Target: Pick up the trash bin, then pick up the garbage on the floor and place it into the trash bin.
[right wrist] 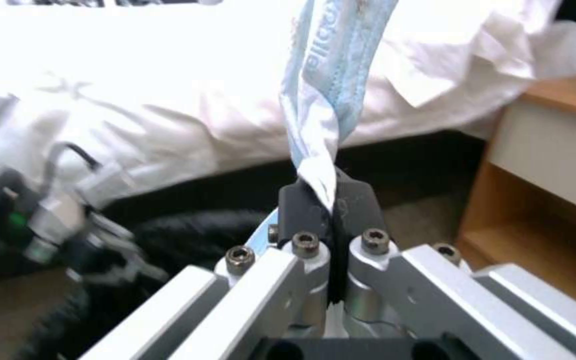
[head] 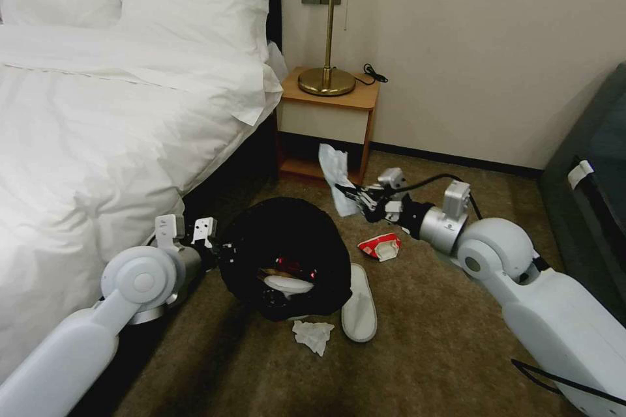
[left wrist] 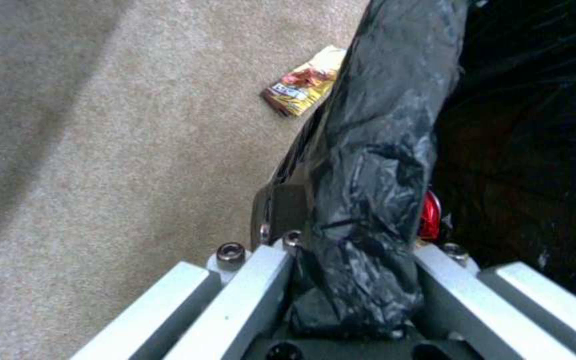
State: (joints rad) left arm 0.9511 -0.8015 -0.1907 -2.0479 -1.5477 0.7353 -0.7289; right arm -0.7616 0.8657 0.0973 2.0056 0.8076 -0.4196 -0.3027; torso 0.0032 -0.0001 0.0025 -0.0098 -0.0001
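Note:
The trash bin (head: 287, 234), lined with a glossy black bag, sits just right of the bed, tilted with its mouth toward me. My left gripper (head: 220, 254) is shut on its near-left rim; the bag-covered rim (left wrist: 368, 165) runs between the fingers. Inside lie a white slipper (head: 287, 285) and a red wrapper (left wrist: 430, 216). My right gripper (head: 350, 197) hovers beyond the bin's far right edge, shut on a white and pale-blue plastic wrapper (right wrist: 325, 95) that stands up from its fingers. On the carpet lie a red wrapper (head: 379, 246), a white slipper (head: 360, 305), a crumpled tissue (head: 313, 334) and a gold-brown snack packet (left wrist: 305, 82).
The white bed (head: 98, 117) fills the left side. A wooden nightstand (head: 329, 111) with a brass lamp (head: 328, 26) stands against the back wall. A dark piece of furniture (head: 587, 182) borders the right. Open carpet lies in front of the bin.

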